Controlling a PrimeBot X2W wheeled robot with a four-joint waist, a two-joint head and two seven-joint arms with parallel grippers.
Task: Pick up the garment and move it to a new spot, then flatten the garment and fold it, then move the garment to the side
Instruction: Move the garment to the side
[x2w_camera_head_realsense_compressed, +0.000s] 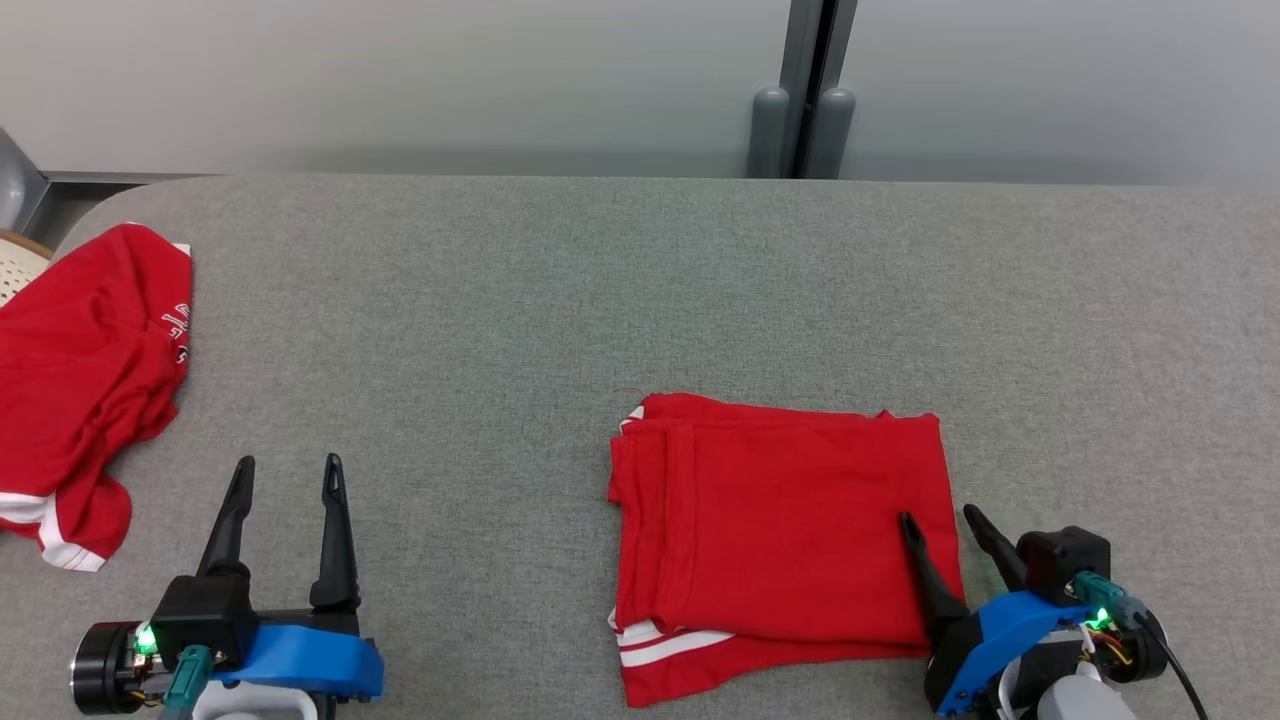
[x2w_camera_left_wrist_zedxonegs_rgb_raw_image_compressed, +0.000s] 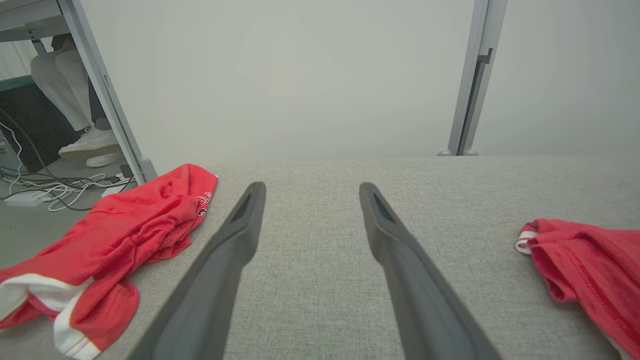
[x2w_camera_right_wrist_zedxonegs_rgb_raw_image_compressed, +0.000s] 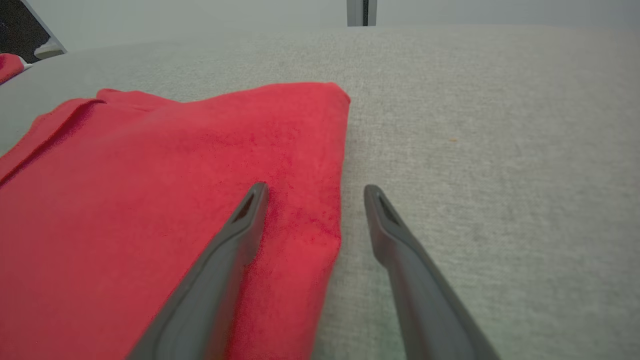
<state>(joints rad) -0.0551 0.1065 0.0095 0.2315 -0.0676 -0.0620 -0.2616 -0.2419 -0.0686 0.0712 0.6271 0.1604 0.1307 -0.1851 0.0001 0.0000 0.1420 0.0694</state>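
Right tool (x2w_camera_head_realsense_compressed: 937, 514) astride edge of folded garment (x2w_camera_head_realsense_compressed: 780, 520)

The left gripper (x2w_camera_head_realsense_compressed: 289, 462) and the right gripper (x2w_camera_head_realsense_compressed: 937, 514) each have 2 long dark fingers (x2w_camera_head_realsense_compressed: 336, 540), a blue bracket (x2w_camera_head_realsense_compressed: 300, 660), a black housing (x2w_camera_head_realsense_compressed: 205, 610), a green light (x2w_camera_head_realsense_compressed: 147, 637) and a teal plug (x2w_camera_head_realsense_compressed: 190, 668).

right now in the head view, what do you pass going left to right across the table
crumpled red garment → left gripper, fingers open over bare table → folded red garment → right gripper, fingers open astride that garment's right edge
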